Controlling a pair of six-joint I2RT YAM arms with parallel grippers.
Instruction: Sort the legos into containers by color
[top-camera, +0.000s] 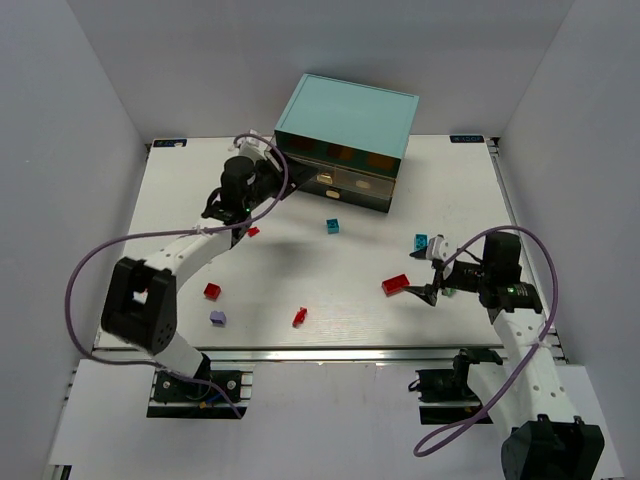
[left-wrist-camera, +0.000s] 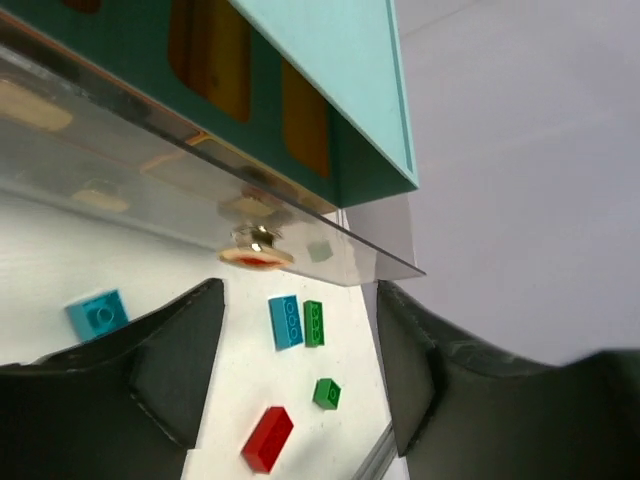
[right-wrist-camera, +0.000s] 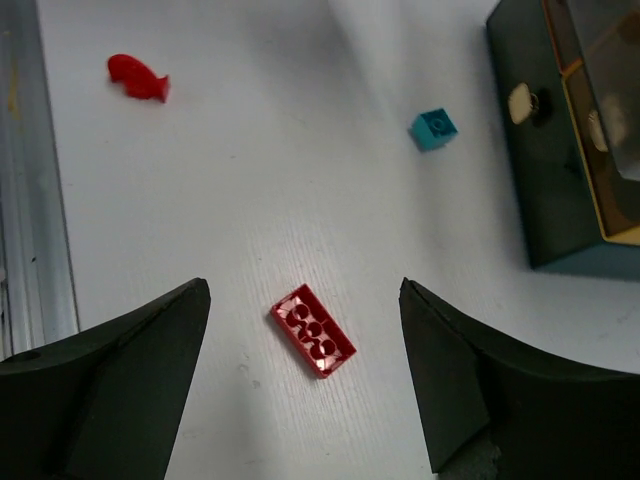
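Note:
The light-teal cabinet (top-camera: 347, 118) stands at the back, with one clear drawer (top-camera: 355, 188) pulled out. My left gripper (top-camera: 280, 185) is open and empty, just left of that drawer. In its wrist view the gripper (left-wrist-camera: 298, 292) faces the drawer's clear wall (left-wrist-camera: 150, 190) and a tan handle (left-wrist-camera: 255, 250). My right gripper (top-camera: 429, 278) is open and empty. In its wrist view it (right-wrist-camera: 303, 292) hovers over an upside-down red brick (right-wrist-camera: 313, 331), which also shows in the top view (top-camera: 395, 285). Teal bricks (top-camera: 333, 226) (top-camera: 420, 242) lie mid-table.
Red bricks (top-camera: 212, 291) (top-camera: 299, 317) (top-camera: 253, 231) and a lavender brick (top-camera: 217, 318) lie front left. The left wrist view shows two teal bricks (left-wrist-camera: 98, 313) (left-wrist-camera: 285, 321), two green bricks (left-wrist-camera: 313, 323) (left-wrist-camera: 326, 393) and a red one (left-wrist-camera: 267, 438). White walls enclose the table.

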